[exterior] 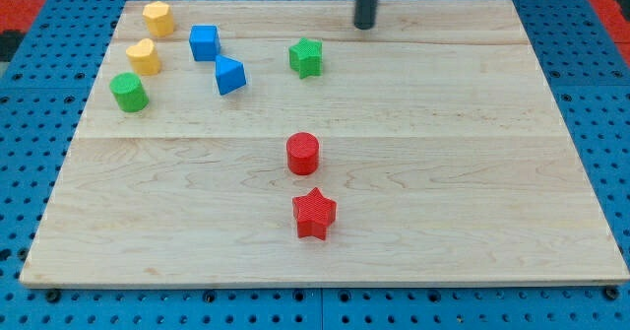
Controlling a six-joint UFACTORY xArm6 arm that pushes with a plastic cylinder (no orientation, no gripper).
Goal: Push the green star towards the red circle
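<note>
The green star (pixel 306 57) lies on the wooden board in the upper middle of the view. The red circle (pixel 303 154) stands below it, near the board's centre, with a clear gap between them. My tip (pixel 365 25) is at the view's top, up and to the right of the green star, apart from it and touching no block.
A red star (pixel 314 214) lies just below the red circle. A blue cube (pixel 204 42) and a blue block (pixel 229 75) lie left of the green star. Two yellow blocks (pixel 157 18) (pixel 144 55) and a green cylinder (pixel 129 92) sit at the upper left. The wooden board (pixel 472 172) rests on a blue pegboard.
</note>
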